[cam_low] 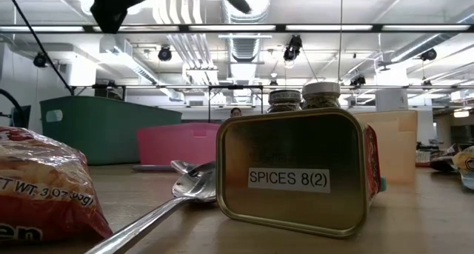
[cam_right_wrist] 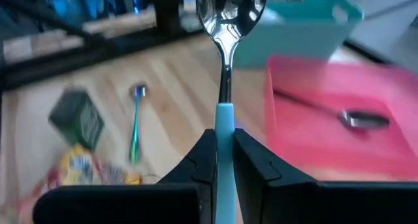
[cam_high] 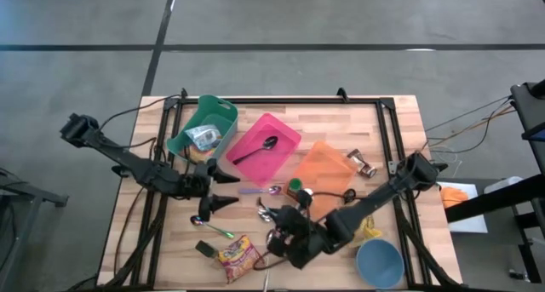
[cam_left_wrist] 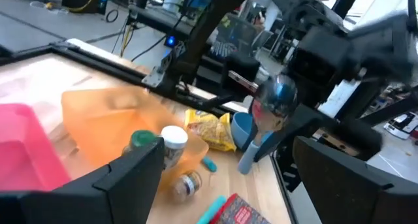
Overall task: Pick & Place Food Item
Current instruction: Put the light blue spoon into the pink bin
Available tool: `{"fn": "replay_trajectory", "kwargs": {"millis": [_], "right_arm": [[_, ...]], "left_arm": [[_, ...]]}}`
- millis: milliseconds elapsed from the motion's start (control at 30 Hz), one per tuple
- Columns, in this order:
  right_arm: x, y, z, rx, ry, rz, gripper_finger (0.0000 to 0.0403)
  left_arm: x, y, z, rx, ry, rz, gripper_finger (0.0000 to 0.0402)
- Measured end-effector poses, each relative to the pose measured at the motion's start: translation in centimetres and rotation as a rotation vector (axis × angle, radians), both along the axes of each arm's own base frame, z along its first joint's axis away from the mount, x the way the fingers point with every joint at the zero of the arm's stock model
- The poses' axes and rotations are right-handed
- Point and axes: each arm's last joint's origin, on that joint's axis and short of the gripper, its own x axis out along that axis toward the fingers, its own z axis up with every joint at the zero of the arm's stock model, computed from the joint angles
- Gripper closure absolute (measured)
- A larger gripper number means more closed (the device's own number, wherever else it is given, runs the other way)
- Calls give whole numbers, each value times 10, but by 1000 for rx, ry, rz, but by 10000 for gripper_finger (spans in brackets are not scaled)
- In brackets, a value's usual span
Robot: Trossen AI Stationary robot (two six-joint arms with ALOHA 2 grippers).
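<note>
A big lab or workshop is shown. Long lights [cam_low: 311, 28] and silver pipes [cam_low: 244, 17] are seen on the high ceiling, and a grey concrete floor [cam_high: 341, 20] is seen. A wooden table [cam_high: 400, 113] is set inside a black metal frame [cam_high: 281, 100], with cables [cam_high: 460, 126] strung nearby.

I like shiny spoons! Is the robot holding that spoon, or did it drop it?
Holding it. The right pincer is shut on the spoon by its blue handle, bowl pointing away.
</note>
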Motion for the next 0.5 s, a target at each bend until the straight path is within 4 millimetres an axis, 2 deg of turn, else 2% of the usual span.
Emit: {"fn": "replay_trajectory", "kwargs": {"millis": [167, 500], "right_arm": [[15, -10, 11, -40, -87, -11, 381], [22, -14, 19, -83, -136, 3, 381]], "left_arm": [[13, -9, -4, 27, -56, -21, 62], [30, -22, -12, 69, -156, -91, 62]]}}
